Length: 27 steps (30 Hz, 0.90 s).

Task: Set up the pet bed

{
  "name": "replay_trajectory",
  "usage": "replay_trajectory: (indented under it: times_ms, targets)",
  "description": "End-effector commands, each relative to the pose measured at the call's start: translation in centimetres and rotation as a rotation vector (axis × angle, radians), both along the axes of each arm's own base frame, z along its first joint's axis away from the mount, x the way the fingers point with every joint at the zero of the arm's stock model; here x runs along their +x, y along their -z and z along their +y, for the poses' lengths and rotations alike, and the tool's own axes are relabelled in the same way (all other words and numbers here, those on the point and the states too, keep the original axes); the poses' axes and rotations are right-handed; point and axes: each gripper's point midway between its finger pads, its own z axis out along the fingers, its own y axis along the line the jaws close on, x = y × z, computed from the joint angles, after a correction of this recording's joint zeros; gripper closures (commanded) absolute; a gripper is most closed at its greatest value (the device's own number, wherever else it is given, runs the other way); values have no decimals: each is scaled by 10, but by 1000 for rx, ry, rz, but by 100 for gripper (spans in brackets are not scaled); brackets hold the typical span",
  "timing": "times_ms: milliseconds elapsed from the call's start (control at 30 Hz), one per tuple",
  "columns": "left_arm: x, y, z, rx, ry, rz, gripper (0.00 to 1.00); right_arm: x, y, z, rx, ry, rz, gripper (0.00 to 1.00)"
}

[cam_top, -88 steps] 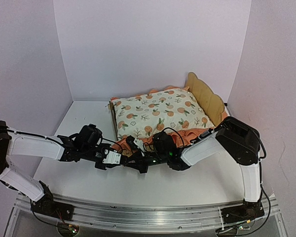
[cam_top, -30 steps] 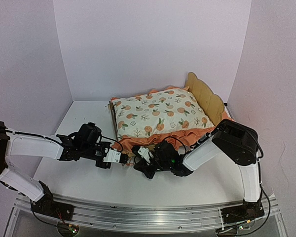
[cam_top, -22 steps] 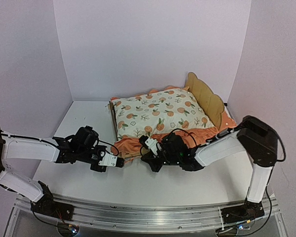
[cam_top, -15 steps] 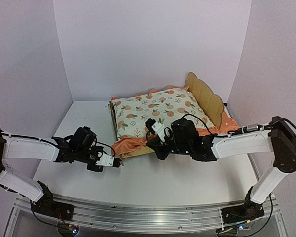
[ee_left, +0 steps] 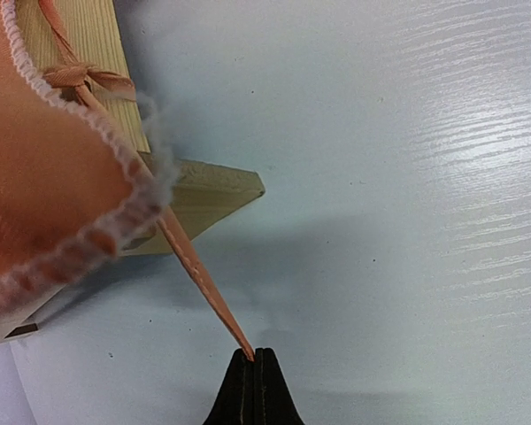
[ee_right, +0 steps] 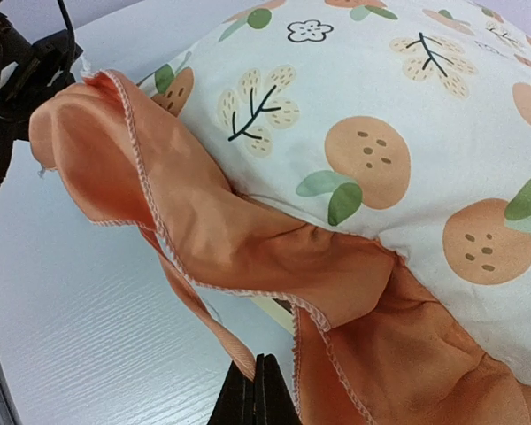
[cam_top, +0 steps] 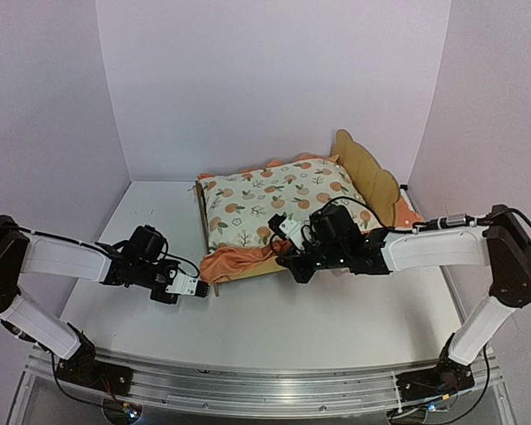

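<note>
Top external view has the pet bed [cam_top: 369, 173] toward the back right of the white desk [cam_top: 142, 212], its scalloped headboard at the right end and an orange-print pad [cam_top: 274, 199] lying over the frame, with an orange ruffle [cam_top: 234, 261] spilling off the near left corner. Both arms reach in low from either side. The left pincer [cam_top: 205, 289] sits just beside that corner; in the left wrist view its tips are pressed together on the end of a thin orange ribbon [ee_left: 199, 283], which runs taut up to the bed's wooden corner. The right pincer [cam_top: 292, 268] is at the bed's near edge, above the ruffle; in the right wrist view its tips are together and look clamped on the end of a narrow orange strip [ee_right: 195, 301] hanging from the pad.
</note>
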Motion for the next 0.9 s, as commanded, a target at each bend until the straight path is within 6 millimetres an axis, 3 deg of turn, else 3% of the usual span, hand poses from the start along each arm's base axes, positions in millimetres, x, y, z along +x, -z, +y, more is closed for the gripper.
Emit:
replay_trajectory:
  times_ms: [0, 167, 333, 367, 467, 533, 667, 767, 867]
  targets:
    - [-18, 21, 28, 99, -35, 82, 100, 6, -16, 2, 50, -5, 57, 100]
    - [-29, -2, 4, 5, -16, 179, 100, -66, 13, 36, 11, -288, 233, 100]
    - [-61, 2, -11, 16, 46, 260, 99, -103, 29, 56, 6, -368, 318, 97]
    - [-68, 3, -12, 16, 68, 276, 96, -108, 31, 62, 8, -387, 335, 96]
    - [-86, -1, -10, 18, 124, 324, 69, -127, 37, 79, 28, -434, 429, 82]
    - [-93, -3, -5, 36, 142, 343, 58, -133, 37, 82, 45, -432, 486, 68]
    - [-104, -16, 1, 52, 171, 369, 48, -140, 22, 72, 42, -404, 539, 49]
    - [-110, -33, -1, 23, 171, 385, 43, -135, 1, 57, 2, -336, 516, 46]
    - [-99, -59, -13, -51, 124, 370, 42, -111, -31, 34, -28, -173, 484, 45]
